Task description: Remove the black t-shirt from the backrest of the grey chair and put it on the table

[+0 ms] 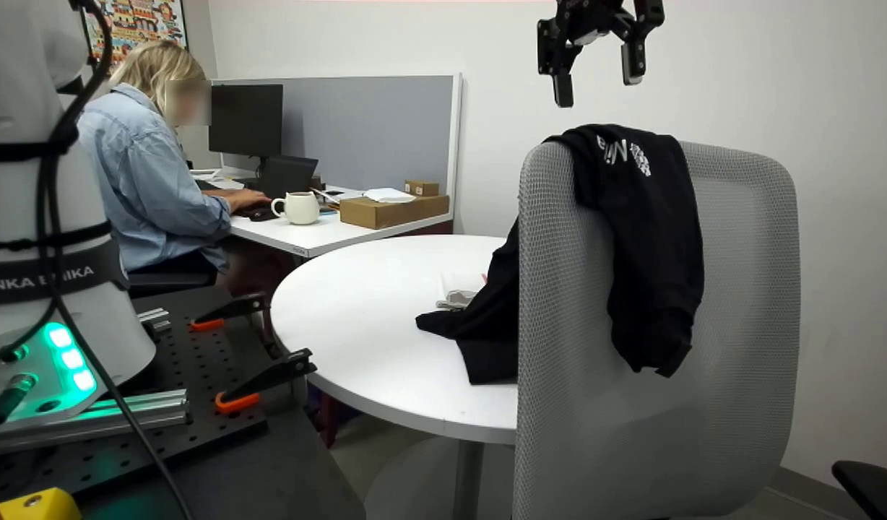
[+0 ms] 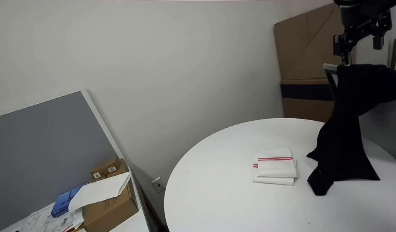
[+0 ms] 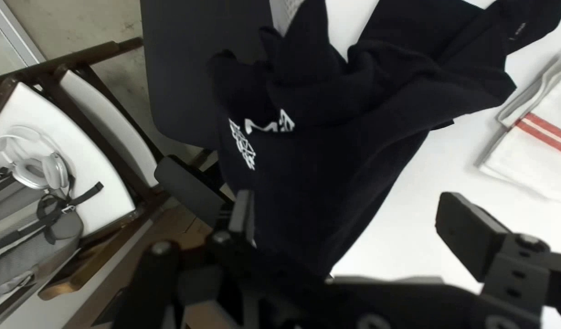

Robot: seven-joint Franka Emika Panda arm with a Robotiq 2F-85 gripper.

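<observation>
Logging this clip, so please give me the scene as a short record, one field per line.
gripper: open, above the shirt, holding nothing
shirt: black, draped over the chair, one end apparently resting on the table
cloth: folded, white with red stripes, on the table, apart from the shirt
person: seated at the desk
task: shirt not yet off the chair
</observation>
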